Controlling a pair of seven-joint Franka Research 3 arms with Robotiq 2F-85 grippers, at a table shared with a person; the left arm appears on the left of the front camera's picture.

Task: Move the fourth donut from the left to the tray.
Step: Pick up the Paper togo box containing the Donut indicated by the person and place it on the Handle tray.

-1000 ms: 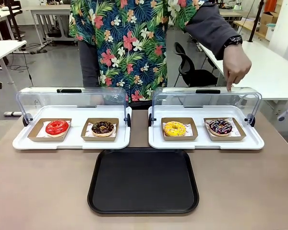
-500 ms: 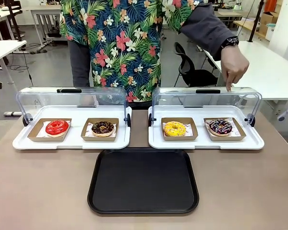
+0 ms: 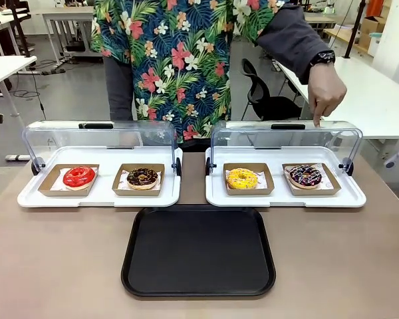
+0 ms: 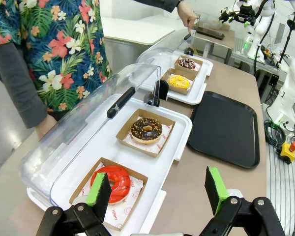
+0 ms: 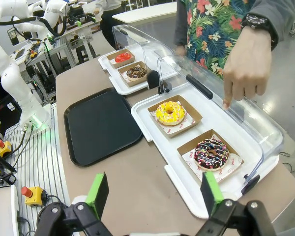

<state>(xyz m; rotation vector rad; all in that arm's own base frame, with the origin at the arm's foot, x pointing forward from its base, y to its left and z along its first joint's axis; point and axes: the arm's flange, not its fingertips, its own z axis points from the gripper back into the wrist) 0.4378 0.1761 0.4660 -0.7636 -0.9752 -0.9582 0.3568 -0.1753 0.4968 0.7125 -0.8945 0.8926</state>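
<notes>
Dark fourth donut [image 3: 305, 175] below pointing hand [image 3: 326, 90]; tray [image 3: 198, 251] apart.

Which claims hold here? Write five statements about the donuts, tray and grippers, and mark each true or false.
1. The fourth donut lies on the tray. False: it sits in its holder on the right display tray.
2. The person's hand points at the clear lid by that donut. True.
3. Both grippers are shut. False: the left gripper and right gripper stand open, empty.
4. The yellow donut shares that display tray. True.
5. The tray lies beyond the display trays. False: it lies nearer the robot.
</notes>
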